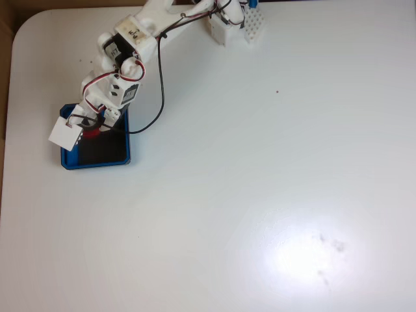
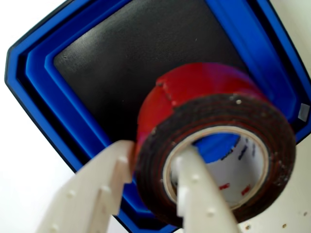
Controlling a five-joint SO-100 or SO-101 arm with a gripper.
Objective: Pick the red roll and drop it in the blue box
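In the wrist view the red roll (image 2: 194,97) fills the middle, held above the blue box (image 2: 63,121) and its black floor. My gripper (image 2: 155,179) is shut on the roll's wall: one white finger (image 2: 97,194) presses the outside, the other (image 2: 194,194) sits inside the open centre. In the fixed view the arm reaches down to the box (image 1: 97,164) at the table's left, with a bit of the red roll (image 1: 92,132) showing under the wrist above the box's upper left part. My gripper (image 1: 94,130) is mostly hidden by the wrist there.
The white table (image 1: 260,195) stretches wide to the right and below the box. The arm's base with a white perforated block (image 1: 255,26) stands at the top edge. A black cable (image 1: 159,91) loops beside the arm.
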